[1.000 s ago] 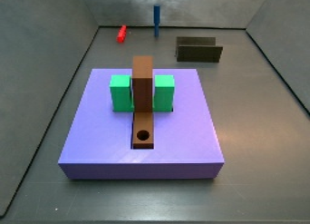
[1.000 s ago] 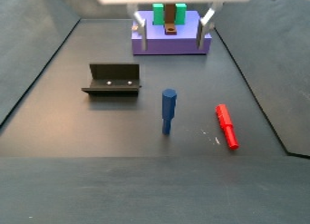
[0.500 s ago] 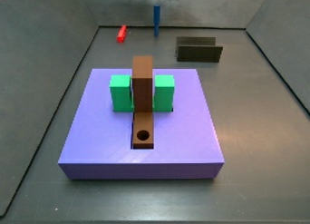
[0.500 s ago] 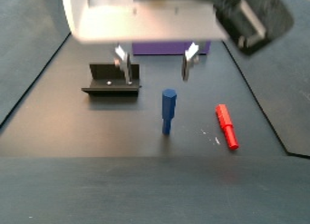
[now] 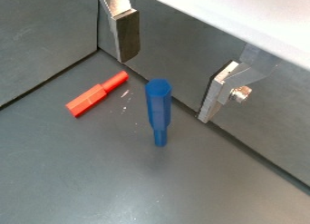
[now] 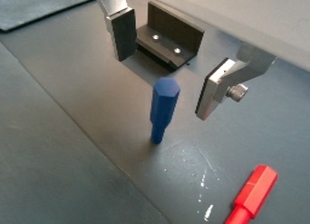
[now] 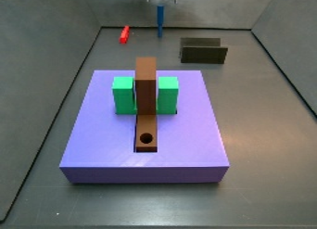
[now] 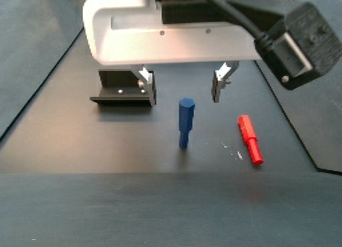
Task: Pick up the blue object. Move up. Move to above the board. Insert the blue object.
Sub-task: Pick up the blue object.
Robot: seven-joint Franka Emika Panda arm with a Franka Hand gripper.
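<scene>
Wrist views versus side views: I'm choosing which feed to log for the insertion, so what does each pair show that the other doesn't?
Only the side views show the board, lying on the lavender slab between green blocks.

Only the wrist views show the claw close up: its silver fingers stand open, apart from the blue object, one on either side.

Both pairs share the upright blue object, the red stick lying on the floor, the fixture and the open claw above the blue object.
</scene>
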